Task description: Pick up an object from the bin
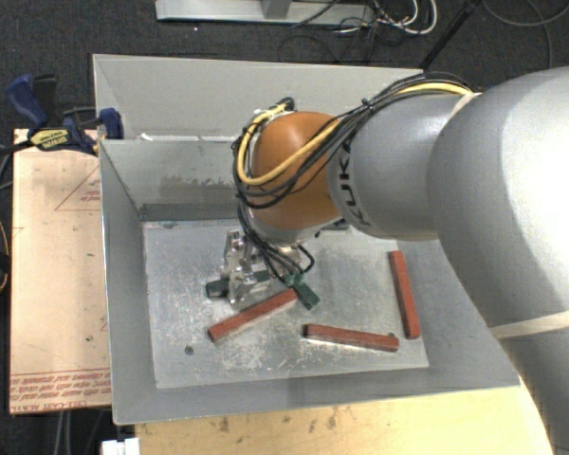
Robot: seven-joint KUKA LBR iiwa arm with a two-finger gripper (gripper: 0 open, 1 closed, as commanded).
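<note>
- Over the middle of the grey metal bin (175, 354), the gripper (242, 275) sits low beside the slanted red-brown flat stick (251, 317), near its upper end; you cannot tell the jaw state.
- You seem at grasp approach; next, straddle that stick, close, lift straight.

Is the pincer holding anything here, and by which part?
Cannot be told. The pincer sits low by the upper end of the slanted red-brown stick.
</note>
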